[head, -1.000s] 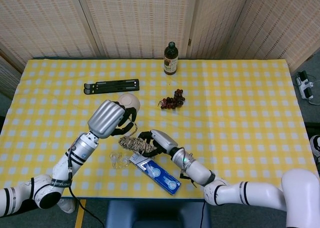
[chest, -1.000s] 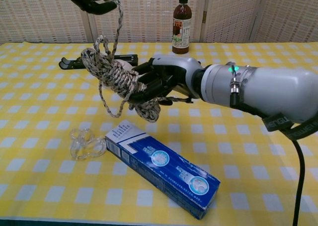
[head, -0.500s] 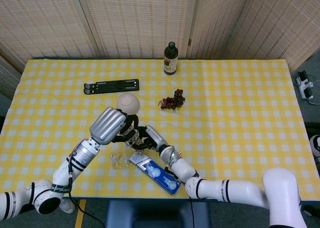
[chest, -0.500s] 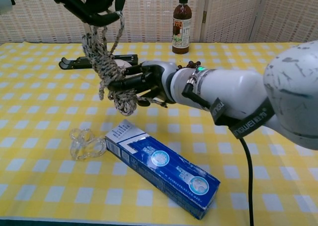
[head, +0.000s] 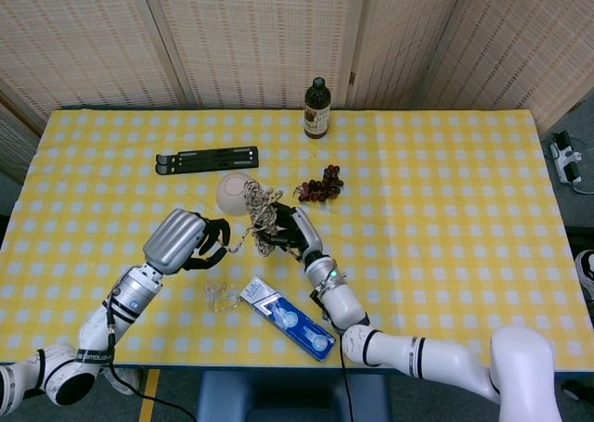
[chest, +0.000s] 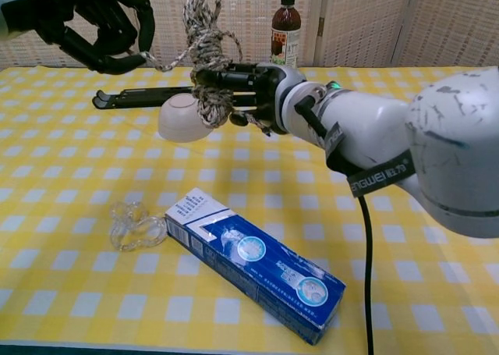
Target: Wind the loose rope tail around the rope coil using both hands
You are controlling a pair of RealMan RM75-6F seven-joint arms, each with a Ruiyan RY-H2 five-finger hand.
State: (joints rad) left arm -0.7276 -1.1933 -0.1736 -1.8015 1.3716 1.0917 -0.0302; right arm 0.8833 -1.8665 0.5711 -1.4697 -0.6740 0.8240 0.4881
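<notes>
Midway, I'd say: my right hand grips the rope coil upright in the air above the white bowl, some turns wound, more left. My left hand pinches the loose tail, hanging slack. Rope is speckled, braided, fuzzy; coil is lumpy with loops sticking out on top.

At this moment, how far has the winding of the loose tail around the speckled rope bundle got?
Done: several turns already cinch the middle of the speckled beige rope coil, lifted clear of the yellow checked table. In hand: the right hand grips the coil while the left hand holds the loose rope tail slack out to the side. Left: that stretch of tail is not yet wound on.
</notes>
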